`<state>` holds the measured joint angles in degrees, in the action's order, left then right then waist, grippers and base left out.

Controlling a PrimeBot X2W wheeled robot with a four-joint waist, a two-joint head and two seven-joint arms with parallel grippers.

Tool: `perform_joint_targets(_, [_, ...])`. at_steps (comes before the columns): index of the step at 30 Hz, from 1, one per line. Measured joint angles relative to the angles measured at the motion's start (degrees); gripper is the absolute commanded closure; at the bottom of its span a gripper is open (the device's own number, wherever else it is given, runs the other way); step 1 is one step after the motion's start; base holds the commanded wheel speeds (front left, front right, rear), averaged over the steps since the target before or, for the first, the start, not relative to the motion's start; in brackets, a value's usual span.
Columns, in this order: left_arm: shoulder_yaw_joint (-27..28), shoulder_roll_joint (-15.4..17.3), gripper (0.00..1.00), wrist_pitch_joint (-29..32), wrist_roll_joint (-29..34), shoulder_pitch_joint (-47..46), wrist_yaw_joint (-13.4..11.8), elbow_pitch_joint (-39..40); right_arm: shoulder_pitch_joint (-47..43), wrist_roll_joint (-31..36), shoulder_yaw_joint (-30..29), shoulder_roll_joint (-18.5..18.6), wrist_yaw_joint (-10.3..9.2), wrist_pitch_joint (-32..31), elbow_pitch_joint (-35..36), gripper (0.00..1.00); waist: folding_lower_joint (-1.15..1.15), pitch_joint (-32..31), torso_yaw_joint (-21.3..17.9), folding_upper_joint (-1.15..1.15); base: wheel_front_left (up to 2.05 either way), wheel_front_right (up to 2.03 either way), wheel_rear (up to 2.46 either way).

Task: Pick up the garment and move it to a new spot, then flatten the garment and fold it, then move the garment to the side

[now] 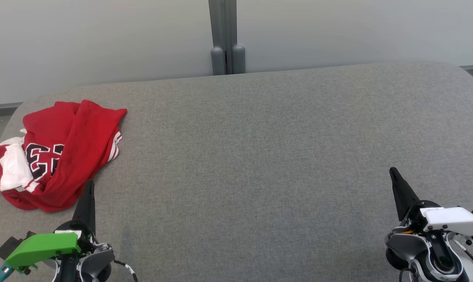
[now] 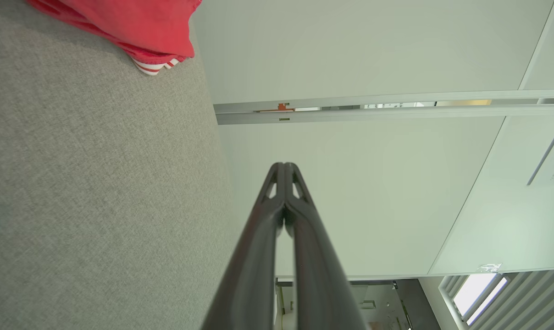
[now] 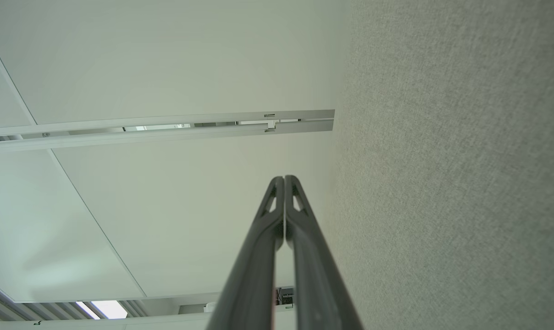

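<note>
Near left: left gripper (image 1: 90, 184), green housing on the wrist, dark fingers pointing away from the robot. Claw is pinched fully together, nothing between the fingers. The left wrist view confirms it, with the two fingers meeting along their length. The tip sits just beside the near-right edge of the garment and has no grip on it; cannot tell whether it brushes the cloth.

Near right: right gripper (image 1: 394, 172), white housing, fingers also pointing away and slightly left. Claw is closed tight and empty. The right wrist view shows the tips pressed together, with bare grey cloth alongside.

Both grippers are over a grey fabric-covered surface (image 1: 260, 164) with rounded far corners. The two are well apart.

Left side, just beyond the left gripper: garment (image 1: 70, 149), a red jersey, crumpled in a heap rather than spread. White and red striped trim shows at its right edge, a dark number with white outline in the middle, and a white panel on its left part. It lies close to the left edge of the surface, well apart from the right gripper.

Far: pale wall panels (image 1: 103, 43) behind the surface, split by a grey upright post (image 1: 224, 39) near the middle.
</note>
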<state>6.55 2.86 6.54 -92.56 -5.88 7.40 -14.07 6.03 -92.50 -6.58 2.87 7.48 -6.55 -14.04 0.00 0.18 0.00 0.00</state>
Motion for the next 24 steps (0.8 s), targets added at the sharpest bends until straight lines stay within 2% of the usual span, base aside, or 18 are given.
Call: perform_joint_targets(24, [0.0,0.0,1.0,0.0,0.0,0.0,0.0,0.0,0.01,0.0,0.0,0.0,0.0,0.0,0.0,1.0,0.0,0.0,0.0,0.0,0.0,0.0,0.0])
